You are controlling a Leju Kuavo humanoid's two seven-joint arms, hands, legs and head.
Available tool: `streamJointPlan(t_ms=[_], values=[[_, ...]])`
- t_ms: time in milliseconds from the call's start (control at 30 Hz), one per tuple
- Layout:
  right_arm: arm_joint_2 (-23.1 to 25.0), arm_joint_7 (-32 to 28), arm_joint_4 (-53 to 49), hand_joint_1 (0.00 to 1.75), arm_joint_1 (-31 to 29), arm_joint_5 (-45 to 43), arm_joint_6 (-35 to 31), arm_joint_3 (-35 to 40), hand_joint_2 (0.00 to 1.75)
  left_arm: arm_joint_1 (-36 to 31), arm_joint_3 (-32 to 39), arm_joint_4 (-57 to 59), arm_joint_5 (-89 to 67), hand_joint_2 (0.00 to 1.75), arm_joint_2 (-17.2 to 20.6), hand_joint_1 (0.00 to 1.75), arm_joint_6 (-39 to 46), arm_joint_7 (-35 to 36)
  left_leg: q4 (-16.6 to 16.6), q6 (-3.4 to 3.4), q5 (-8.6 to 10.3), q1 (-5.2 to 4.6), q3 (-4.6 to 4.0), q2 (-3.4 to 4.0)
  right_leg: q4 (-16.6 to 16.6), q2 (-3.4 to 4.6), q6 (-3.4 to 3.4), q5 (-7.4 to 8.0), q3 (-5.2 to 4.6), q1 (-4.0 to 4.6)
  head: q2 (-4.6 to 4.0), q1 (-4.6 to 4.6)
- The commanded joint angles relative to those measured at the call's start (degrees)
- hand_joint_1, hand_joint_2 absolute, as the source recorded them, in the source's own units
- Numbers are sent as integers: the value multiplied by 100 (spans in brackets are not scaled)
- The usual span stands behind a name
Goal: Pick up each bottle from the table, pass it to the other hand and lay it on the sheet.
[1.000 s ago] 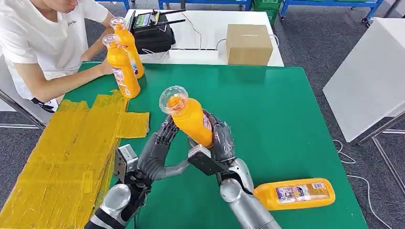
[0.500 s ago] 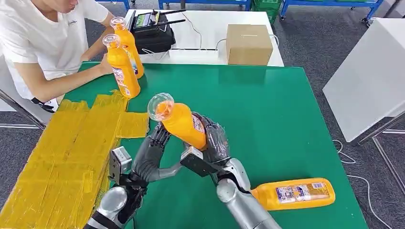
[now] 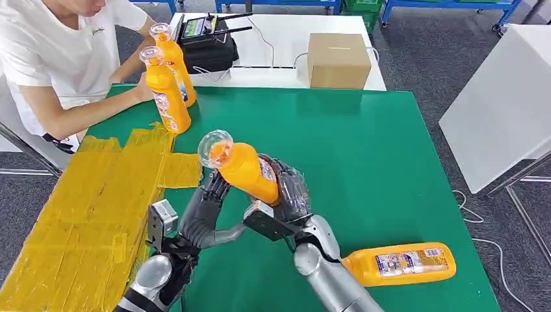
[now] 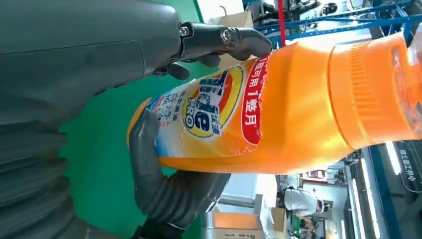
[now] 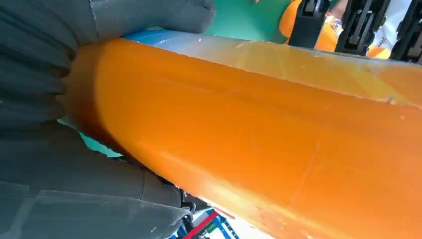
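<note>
The green table (image 3: pixel 364 149) carries a yellow sheet (image 3: pixel 91 214) on its left side, two orange bottles standing (image 3: pixel 167 91) at the far left corner, and one bottle lying (image 3: pixel 399 263) near the front right edge.

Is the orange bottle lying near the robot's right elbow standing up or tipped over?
Tipped over. The bottle lies flat on its side on the green table, label facing up, behind the right arm.

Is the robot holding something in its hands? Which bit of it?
Yes. Both hands hold one orange bottle. The right hand wraps its lower body, and the left hand grips the upper body from the other side. The clear cap is free.
</note>
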Motion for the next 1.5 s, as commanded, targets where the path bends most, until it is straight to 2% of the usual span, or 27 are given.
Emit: streamJointPlan(t_ms=[33,333,400,433,733,833,1100,1133,1167,1500], values=[[-8,-181,293,175,198,205,219,1028,175,-655,-224,474,2,175,-168,0,91,118,-2,-8,-1,13,9,-21,-12,-16,-18,-3,21,15,0,0],[-62,-288,306,175,109,99,252,1377,175,-851,232,637,620,175,-205,0,236,278,-6,-8,3,16,3,-7,-13,3,-17,2,11,20,0,11],[-83,-297,273,175,105,57,261,1428,175,-897,271,607,646,175,-197,0,281,268,-5,-6,-1,11,18,-14,-15,-4,-16,-1,21,12,0,-39],[-90,-296,258,175,104,42,272,1440,175,-917,267,585,630,175,-188,0,301,252,3,-5,1,23,1,-15,-12,-6,-14,3,12,23,0,-20],[-127,-286,185,175,104,-23,346,1470,175,-1063,-221,278,81,175,-180,0,274,179,0,-10,0,21,11,-9,-14,-1,-25,-3,21,21,0,-24],[-120,-283,202,175,104,-26,340,1471,175,-1104,-360,218,37,175,-219,0,269,182,4,-5,1,14,-2,-7,-5,-4,-11,-3,5,13,0,-28],[-116,-276,237,175,103,-33,316,1454,175,-1038,-454,46,44,175,-210,0,371,109,4,-4,1,15,-1,-5,-7,-3,-11,-2,5,14,0,-24],[-112,-271,242,175,101,-37,311,1443,175,-1009,-439,-7,65,175,-234,58,428,56,5,-6,0,19,1,-10,-10,-6,-17,-3,13,19,0,-26],[-110,-270,246,175,102,-43,307,1432,175,-990,-446,-53,88,175,-230,175,446,32,4,-5,2,15,-2,-6,-6,-3,-12,-3,4,14,0,-24],[-105,-275,264,175,125,-108,254,1354,175,-927,-430,-143,95,175,-230,175,650,-74,2,-5,0,16,4,-6,-10,-3,-14,-3,10,15,0,-26]])
